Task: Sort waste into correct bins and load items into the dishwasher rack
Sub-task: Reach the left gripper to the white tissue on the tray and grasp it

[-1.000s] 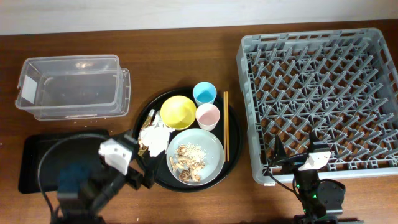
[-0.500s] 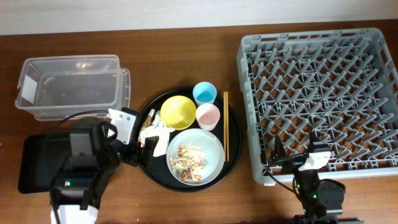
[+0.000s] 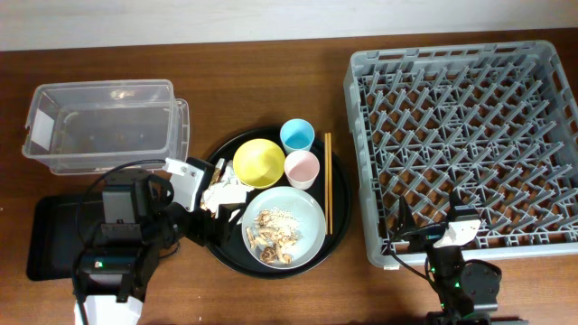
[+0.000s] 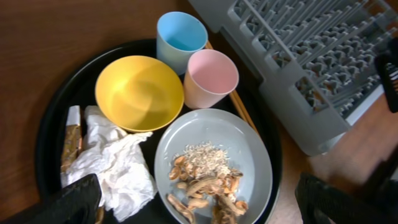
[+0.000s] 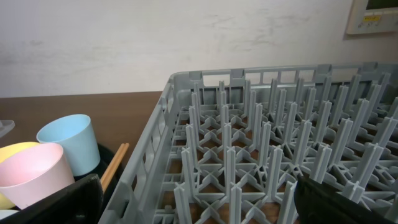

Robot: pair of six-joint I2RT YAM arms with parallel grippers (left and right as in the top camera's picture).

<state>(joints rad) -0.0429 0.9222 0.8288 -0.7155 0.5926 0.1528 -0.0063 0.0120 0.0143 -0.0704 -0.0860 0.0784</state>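
On the round black tray [image 3: 336, 236] sit a yellow bowl [image 3: 258, 162], a light-blue cup [image 3: 297, 135], a pink cup [image 3: 302, 168], a grey-green plate [image 3: 312, 209] with food scraps and rice [image 3: 274, 230], a white napkin [image 3: 226, 199], a brown-gold wrapper [image 4: 71, 132] and chopsticks [image 3: 327, 181]. My left gripper [image 3: 206, 226] is open and empty, high over the tray's left edge, beside the napkin [image 4: 118, 165] and plate [image 4: 249, 143]. My right gripper [image 3: 432, 233] is open and empty at the front edge of the grey rack [image 3: 461, 135].
The clear plastic box [image 3: 104, 126] with a white label stands at the back left. The flat black tray [image 3: 50, 236] lies at the front left, partly under my left arm. The rack's prongs fill much of the right wrist view.
My left arm has come down a little over the round tray's left edge. The right arm has not moved.
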